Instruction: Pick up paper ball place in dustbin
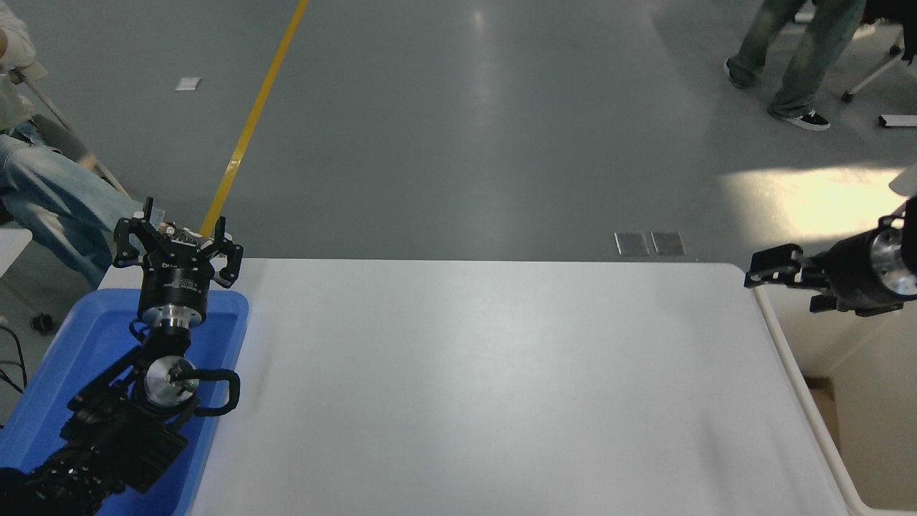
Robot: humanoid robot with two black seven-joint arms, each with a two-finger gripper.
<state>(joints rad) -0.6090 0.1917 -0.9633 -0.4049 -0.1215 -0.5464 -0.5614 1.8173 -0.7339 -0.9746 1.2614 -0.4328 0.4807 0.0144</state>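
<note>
The cream-white dustbin (788,351) stands off the table's right end, partly cut off by the picture edge. My right gripper (781,289) comes in from the right edge and hangs above the bin's far left corner, pointing left, open and empty. The paper ball is out of view; only a tan-brown patch (825,405) shows low inside the bin. My left gripper (175,236) is parked open at the lower left, over the blue tray.
A shallow blue tray (68,351) lies at the table's left end under the left arm. A seated person's legs (50,201) are at the far left. Another person's legs (795,50) are at the top right.
</note>
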